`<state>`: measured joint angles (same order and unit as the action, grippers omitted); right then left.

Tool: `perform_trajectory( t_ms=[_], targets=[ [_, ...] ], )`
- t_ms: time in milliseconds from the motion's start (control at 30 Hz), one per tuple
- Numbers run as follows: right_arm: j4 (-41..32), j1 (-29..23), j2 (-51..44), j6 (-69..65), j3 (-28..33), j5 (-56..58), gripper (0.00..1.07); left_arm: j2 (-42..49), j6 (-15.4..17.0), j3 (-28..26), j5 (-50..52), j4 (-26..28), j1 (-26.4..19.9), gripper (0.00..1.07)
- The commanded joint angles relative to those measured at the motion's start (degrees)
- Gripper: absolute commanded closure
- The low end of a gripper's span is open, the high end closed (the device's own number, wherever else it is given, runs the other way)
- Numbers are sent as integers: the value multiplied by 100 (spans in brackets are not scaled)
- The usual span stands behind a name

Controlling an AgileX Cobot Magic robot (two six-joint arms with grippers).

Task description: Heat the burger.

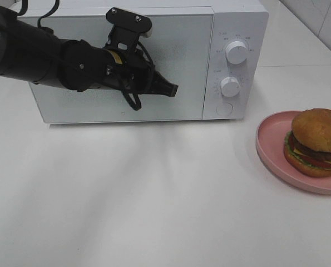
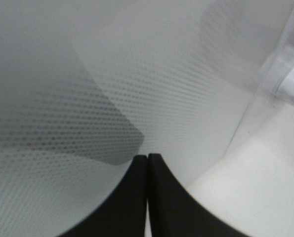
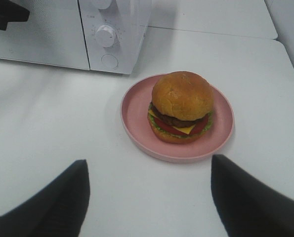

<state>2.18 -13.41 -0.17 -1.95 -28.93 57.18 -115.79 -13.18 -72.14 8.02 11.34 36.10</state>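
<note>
right gripper (image 3: 147, 197) wide apart, only in wrist view, above burger (image 3: 181, 106)

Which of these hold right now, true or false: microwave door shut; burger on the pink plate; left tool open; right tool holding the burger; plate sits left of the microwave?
1. The microwave door is shut: true.
2. The burger sits on the pink plate: true.
3. The left tool is open: false, its fingers are pressed together.
4. The right tool holds the burger: false, it is open and apart from it.
5. Plate left of the microwave: false, right.
</note>
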Motion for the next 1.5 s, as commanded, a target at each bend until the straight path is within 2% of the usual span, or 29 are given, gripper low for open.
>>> perform_trajectory(
  t_ms=[33,200,400,600,667,733,933,1067,1233,1400,1467,1500],
  targets=[
    [6,34,-178,46,-6,-40,44,-92,46,-378,682,109,-115,106],
    [6,34,-178,46,-6,-40,44,-298,46,-922,178,109,-97,106],
    [6,34,-178,46,-6,-40,44,-143,46,-951,-315,109,-97,106],
    [6,34,-178,46,-6,-40,44,206,23,-951,-1765,109,-97,106],
    [6,34,-178,46,-6,-40,44,264,-6,-951,-1954,109,-97,106],
    [6,34,-178,46,-6,-40,44,510,-63,-951,-2624,109,-97,106],
    [6,34,-178,46,-6,-40,44,940,-63,-951,-3426,109,-97,106],
    [6,34,-178,46,-6,-40,44,1346,-63,-951,-4343,92,-97,106],
    [6,34,-178,46,-6,-40,44,1702,69,-951,-5002,-115,-109,106],
    [6,34,-178,46,-6,-40,44,1925,235,-951,-5288,-149,-327,106],
    [6,34,-178,46,-6,-40,44,1988,258,-951,-5626,-109,-728,106],
    [6,34,-178,46,-6,-40,44,1988,258,-951,-5626,-109,-728,106]
  ],
)
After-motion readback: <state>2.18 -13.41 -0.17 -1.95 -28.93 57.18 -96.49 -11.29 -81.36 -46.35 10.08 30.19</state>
